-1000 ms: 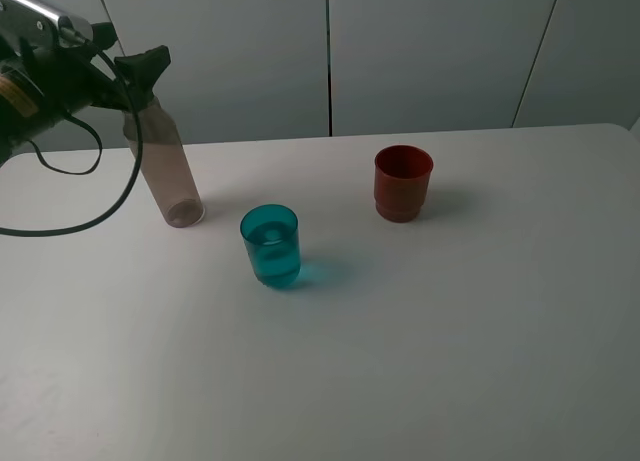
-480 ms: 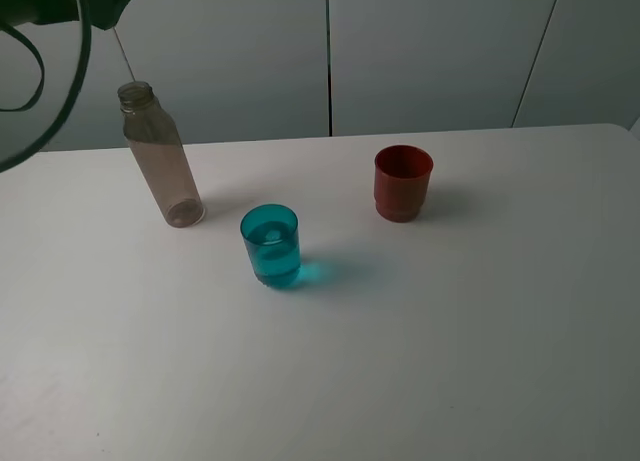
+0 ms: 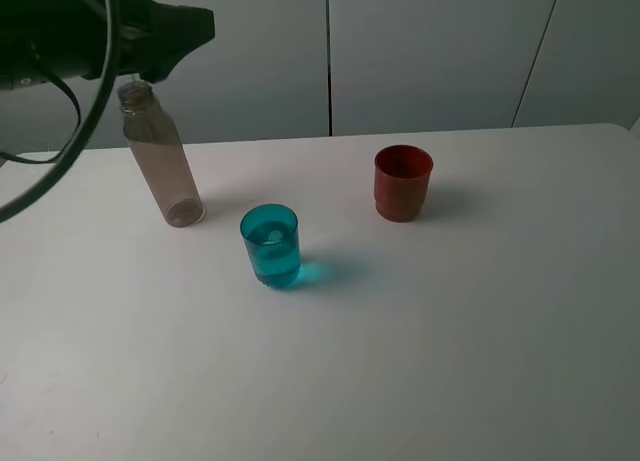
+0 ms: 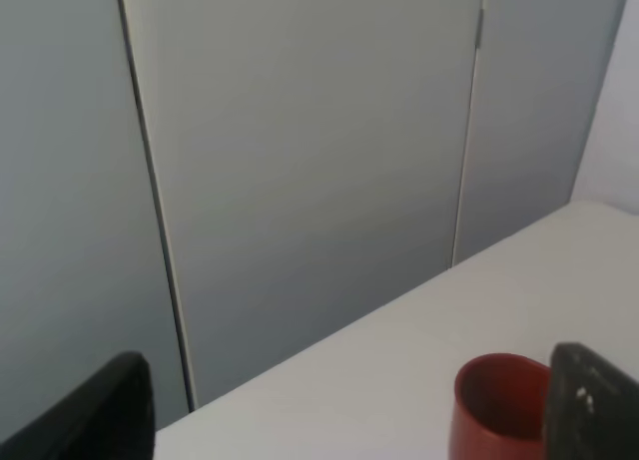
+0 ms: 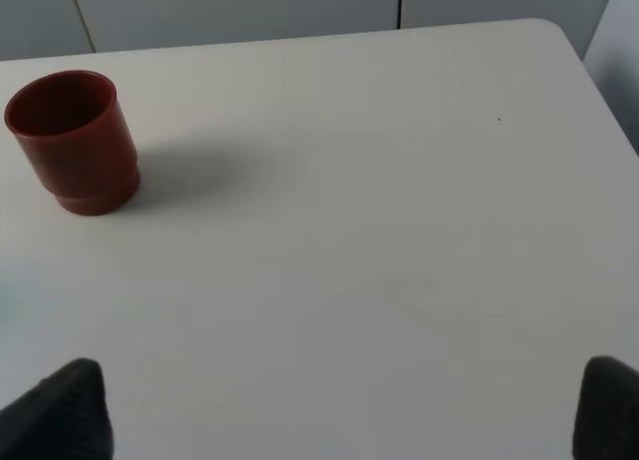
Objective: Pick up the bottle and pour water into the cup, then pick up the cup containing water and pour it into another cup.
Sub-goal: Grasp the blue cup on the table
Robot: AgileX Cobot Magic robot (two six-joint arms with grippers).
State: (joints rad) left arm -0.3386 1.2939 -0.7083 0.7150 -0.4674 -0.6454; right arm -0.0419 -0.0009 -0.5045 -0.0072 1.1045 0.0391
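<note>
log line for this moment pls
bottle: standing | left gripper: open, near its top | right gripper: open | teal cup: holds water | red cup: upright

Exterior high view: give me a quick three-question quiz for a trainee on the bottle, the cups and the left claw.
1. True or false: the left claw grips the clear plastic bottle.
2. The teal tumbler stands: A) left to right between the bottle and the red cup, nearer the camera; B) behind the bottle; C) inside the red cup.
3. Fill in: the teal tumbler holds ____.
Key: 1 false, the claw is open and empty; 2 A; 3 water.
</note>
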